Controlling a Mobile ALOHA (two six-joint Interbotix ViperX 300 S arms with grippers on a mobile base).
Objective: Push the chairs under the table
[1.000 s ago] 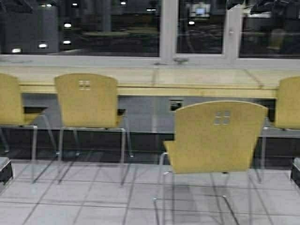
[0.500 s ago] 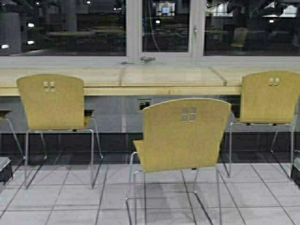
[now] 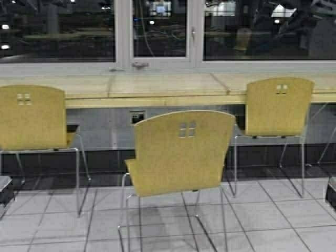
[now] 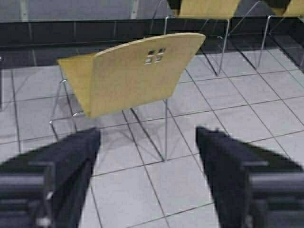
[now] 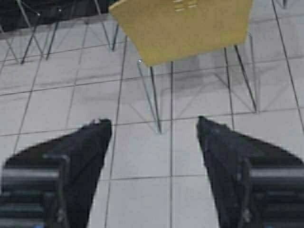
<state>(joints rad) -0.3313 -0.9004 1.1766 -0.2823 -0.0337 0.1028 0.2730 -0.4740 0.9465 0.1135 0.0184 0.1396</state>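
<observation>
Three yellow-tan chairs face the long light-wood table under the window. The left chair and the right chair stand close to the table's edge. The middle chair stands pulled out on the tiles, its back towards me. My left gripper is open and empty, high above the floor, short of that chair's backrest. My right gripper is likewise open and empty, well back from the chair. Neither gripper touches the chair.
Dark windows run behind the table, and a wall socket sits below it. Grey floor tiles spread around the pulled-out chair. Dark parts of the robot show at the left edge and right edge.
The robot has moved: the whole scene has slid left in the high view. The pulled-out chair now stands near the centre, and the right chair has come fully into view.
</observation>
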